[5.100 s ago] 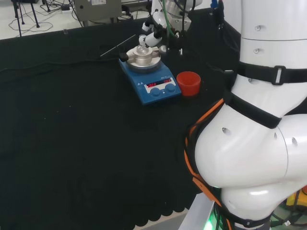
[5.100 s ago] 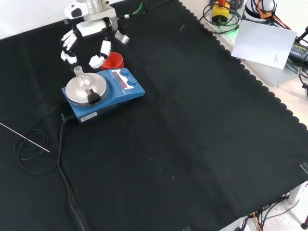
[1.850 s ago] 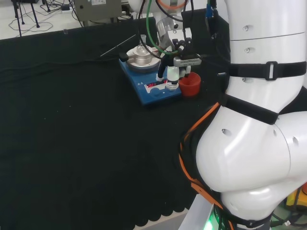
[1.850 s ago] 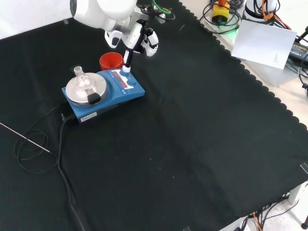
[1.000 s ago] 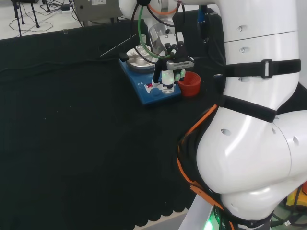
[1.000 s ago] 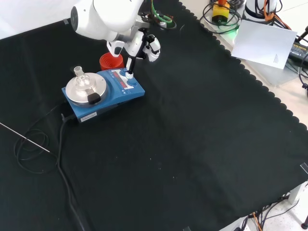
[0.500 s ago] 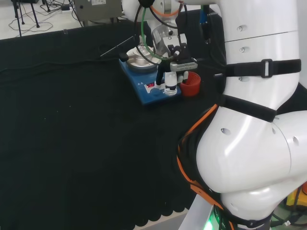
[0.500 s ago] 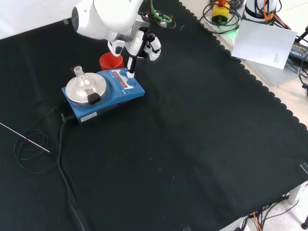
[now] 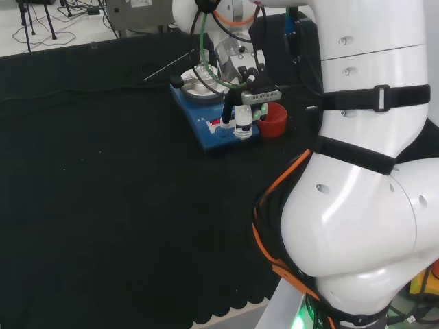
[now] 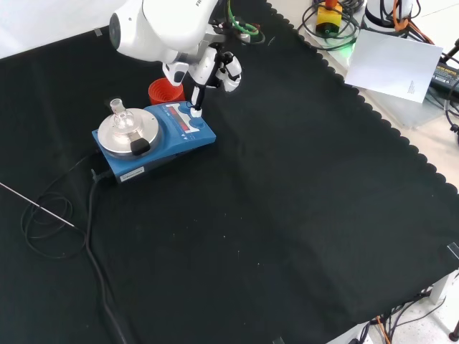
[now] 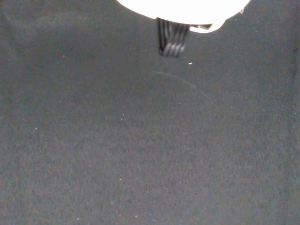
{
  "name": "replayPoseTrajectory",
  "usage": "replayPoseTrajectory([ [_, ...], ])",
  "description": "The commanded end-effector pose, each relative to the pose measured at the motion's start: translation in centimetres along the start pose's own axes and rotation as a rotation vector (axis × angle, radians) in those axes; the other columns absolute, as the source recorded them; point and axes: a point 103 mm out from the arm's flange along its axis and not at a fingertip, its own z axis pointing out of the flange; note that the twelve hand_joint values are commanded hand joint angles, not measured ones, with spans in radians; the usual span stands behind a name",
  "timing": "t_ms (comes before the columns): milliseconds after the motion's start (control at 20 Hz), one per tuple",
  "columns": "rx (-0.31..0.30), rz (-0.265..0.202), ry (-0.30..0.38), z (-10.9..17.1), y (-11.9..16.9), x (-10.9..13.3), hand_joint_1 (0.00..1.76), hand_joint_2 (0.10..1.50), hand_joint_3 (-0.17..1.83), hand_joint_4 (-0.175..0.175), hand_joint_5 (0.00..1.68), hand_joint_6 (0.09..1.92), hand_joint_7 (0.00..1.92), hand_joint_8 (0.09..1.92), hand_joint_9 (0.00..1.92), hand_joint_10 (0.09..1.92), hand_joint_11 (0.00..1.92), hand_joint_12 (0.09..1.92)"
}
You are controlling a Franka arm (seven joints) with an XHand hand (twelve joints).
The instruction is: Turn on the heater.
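Observation:
The heater (image 9: 208, 134) (image 10: 181, 138) is a blue hotplate with a round silver top, a red display and two blue knobs on its front panel. On the silver plate stands a small clear flask (image 9: 203, 69) (image 10: 118, 110). My hand (image 9: 242, 115) (image 10: 217, 67) hangs over the front panel. One straight finger (image 10: 195, 104) points down onto the knob nearer the red cup, and the others are curled back and hold nothing. In the wrist view a blurred white part of the hand (image 11: 183, 8) shows above bare black cloth.
A red cup (image 9: 272, 120) (image 10: 164, 91) stands right beside the heater, close behind my hand in the front view. The heater's black cable (image 10: 89, 215) loops over the cloth, with a thin rod (image 10: 37, 205) next to it. The scalloped cloth edge (image 10: 401, 147) runs along the front view's right.
My hand came from over the silver plate down to the front panel. In the last second it held almost still, with the finger staying on the knob.

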Motion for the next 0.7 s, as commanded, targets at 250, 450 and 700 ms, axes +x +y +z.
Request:
replayPoseTrajectory([
  [250,-0.002,0.015,-0.025,-0.28,0.04,0.27,1.4,0.63,1.05,0.012,0.14,0.09,1.57,1.57,1.76,1.52,1.91,1.57],
  [450,-0.005,0.016,-0.029,-0.25,0.23,0.77,1.4,0.63,1.05,0.011,0.14,0.09,1.57,1.57,1.76,1.52,1.91,1.57],
  [700,-0.003,0.003,-0.028,-0.15,0.41,0.74,1.4,0.63,1.05,0.01,0.14,0.09,1.56,1.57,1.76,1.52,1.91,1.57],
])
